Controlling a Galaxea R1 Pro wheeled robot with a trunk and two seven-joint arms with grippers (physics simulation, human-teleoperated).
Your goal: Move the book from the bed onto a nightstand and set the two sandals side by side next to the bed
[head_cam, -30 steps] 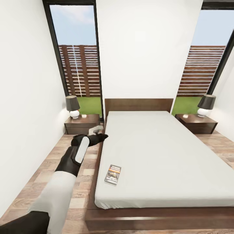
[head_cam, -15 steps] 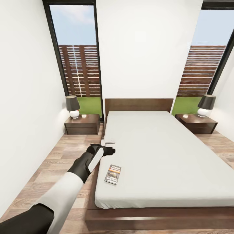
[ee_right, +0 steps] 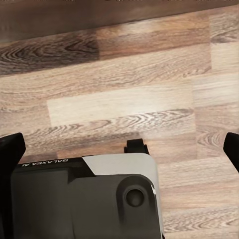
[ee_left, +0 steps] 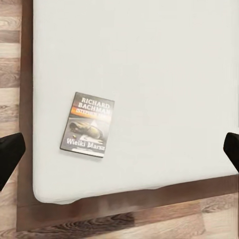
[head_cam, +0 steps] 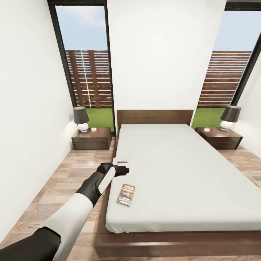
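White walls [head_cam: 163, 54], a wood-plank floor [head_cam: 61, 181], two tall black-framed windows [head_cam: 85, 61] showing a fence, and two dark-shaded lamps [head_cam: 81, 118].

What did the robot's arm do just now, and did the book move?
The left arm swung away from the left nightstand and came back toward the robot, over the bed's near left edge. The left gripper now hangs just beyond the book, fingers wide apart, holding nothing. In the last half second it barely shifted. The book, bed, lamps and nightstands stayed put.
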